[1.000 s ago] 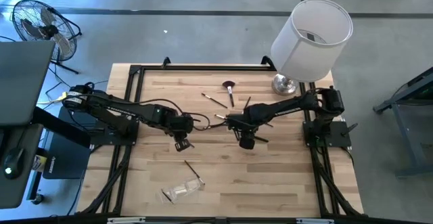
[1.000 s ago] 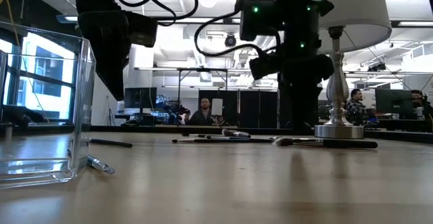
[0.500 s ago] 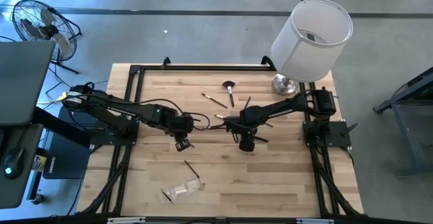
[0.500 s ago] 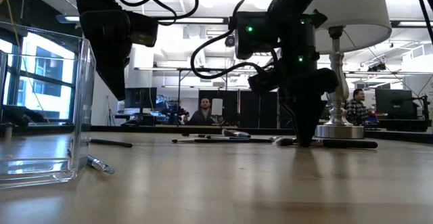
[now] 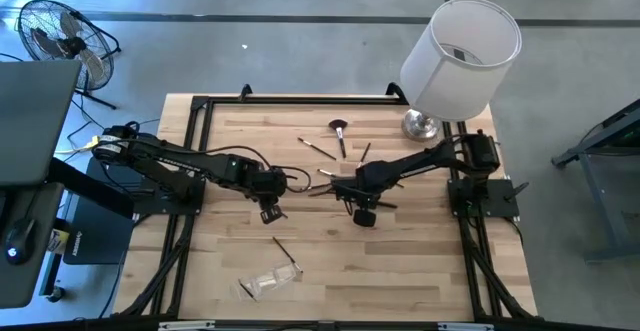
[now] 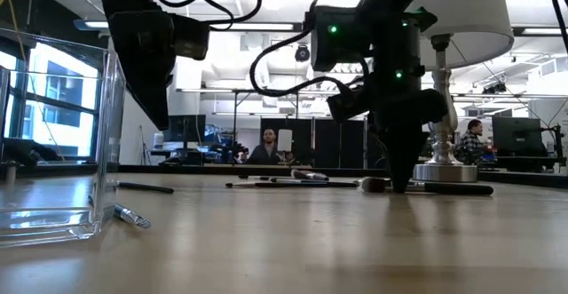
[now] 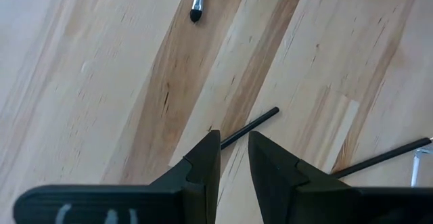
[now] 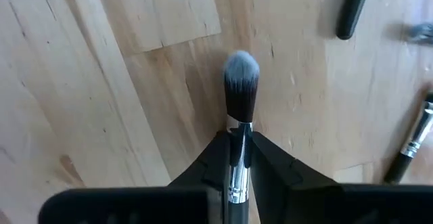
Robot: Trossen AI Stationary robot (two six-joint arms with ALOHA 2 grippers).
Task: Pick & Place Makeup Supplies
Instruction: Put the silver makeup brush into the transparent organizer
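Several thin makeup brushes lie flat on the wooden table (image 5: 230, 261). One has a fluffy head (image 5: 339, 131), one is thin (image 5: 316, 148), and one (image 5: 285, 251) lies beside a clear box (image 5: 270, 284). At mid-table my right gripper (image 8: 238, 158) stands down at the surface (image 6: 399, 184). It is shut on a brush with a grey-white tip (image 8: 241, 82). My left gripper (image 7: 234, 146) hangs above the table left of centre (image 5: 268, 211), its fingers a narrow gap apart with nothing between them. A thin dark handle (image 7: 260, 119) lies on the wood beyond them. My right gripper pinches the brush's silver ferrule (image 8: 237, 132), just behind the bristles, between its two fingers. The fingers come from above, pointing down, and lie across the brush. The brush lies on the table, its head (image 6: 373, 185) sticking out past the fingers.
A lamp with a white shade (image 5: 460, 46) stands on its metal base (image 5: 420, 123) at the far right corner. Two more brush handles (image 8: 353, 7) (image 8: 409, 146) lie close to my right gripper. A black frame (image 5: 200, 106) borders the table. People sit in the room beyond (image 6: 269, 145).
My right gripper has sunk to the table, coming down at the grey-tipped brush, and has shifted slightly toward the table's near edge. The brush stays on the wood.
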